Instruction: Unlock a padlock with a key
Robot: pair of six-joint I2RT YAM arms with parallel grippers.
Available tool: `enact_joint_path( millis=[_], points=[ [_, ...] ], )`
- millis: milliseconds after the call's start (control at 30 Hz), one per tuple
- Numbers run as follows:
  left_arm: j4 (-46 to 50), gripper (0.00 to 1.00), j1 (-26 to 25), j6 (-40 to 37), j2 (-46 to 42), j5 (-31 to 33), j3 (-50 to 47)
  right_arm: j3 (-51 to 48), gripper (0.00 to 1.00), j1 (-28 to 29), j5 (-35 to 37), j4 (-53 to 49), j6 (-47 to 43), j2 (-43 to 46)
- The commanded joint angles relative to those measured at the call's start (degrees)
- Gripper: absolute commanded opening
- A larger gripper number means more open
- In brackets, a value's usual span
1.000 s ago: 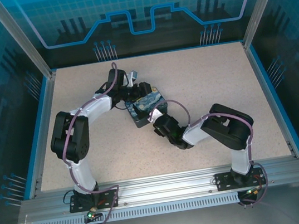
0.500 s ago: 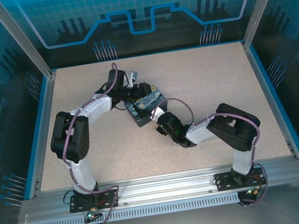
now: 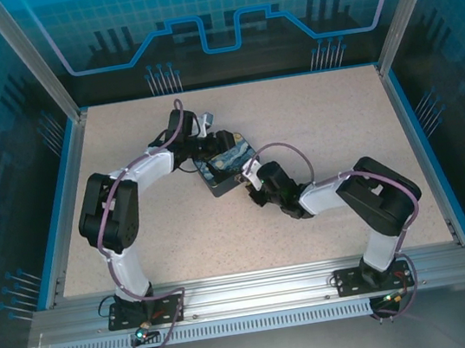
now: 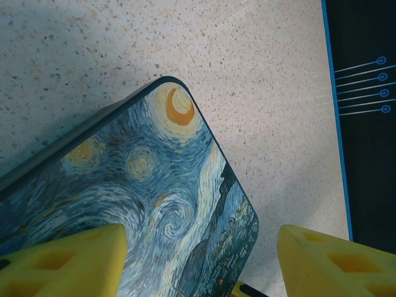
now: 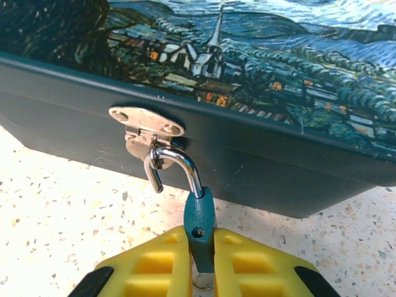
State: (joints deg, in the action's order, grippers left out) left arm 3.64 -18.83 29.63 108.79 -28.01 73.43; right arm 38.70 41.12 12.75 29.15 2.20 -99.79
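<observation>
Teal and small, the padlock (image 5: 199, 226) is hanging against the box's (image 5: 278, 164) dark near side. Its silver shackle (image 5: 185, 167) is hooking through the hasp (image 5: 145, 120) there, with one shackle end standing free of the body. Just off that same side, the right gripper (image 5: 201, 247) is clamping the padlock's body between its yellow fingers (image 5: 154, 260).

At the box's far corner the left gripper (image 4: 201, 260) is standing with jaws spread wide, grasping nothing. One finger (image 4: 68, 260) is lying over the printed lid, touching or not I cannot tell. The other is standing past the lid's edge, over bare table (image 4: 266, 74).

Right of the box and on its near side, wide bare tabletop is lying open. The blue rim (image 3: 414, 138) is running well apart from the box.

Counting: one padlock, one box, one hasp, two grippers.
</observation>
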Motion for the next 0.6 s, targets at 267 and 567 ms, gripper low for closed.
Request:
enact_joint_path(
  millis=[267, 567],
  points=[
    [-0.88, 0.67, -0.68, 0.59, -1.9, 1.28, -7.45, -0.6, 0.12, -1.42, -9.04, 4.68, 12.94, -3.77],
    [-1.64, 0.67, -0.77, 2.1, -2.22, 1.43, -8.83, -1.24, 0.11, -3.93, -16.91, 9.08, 18.85, -3.82]
  ],
)
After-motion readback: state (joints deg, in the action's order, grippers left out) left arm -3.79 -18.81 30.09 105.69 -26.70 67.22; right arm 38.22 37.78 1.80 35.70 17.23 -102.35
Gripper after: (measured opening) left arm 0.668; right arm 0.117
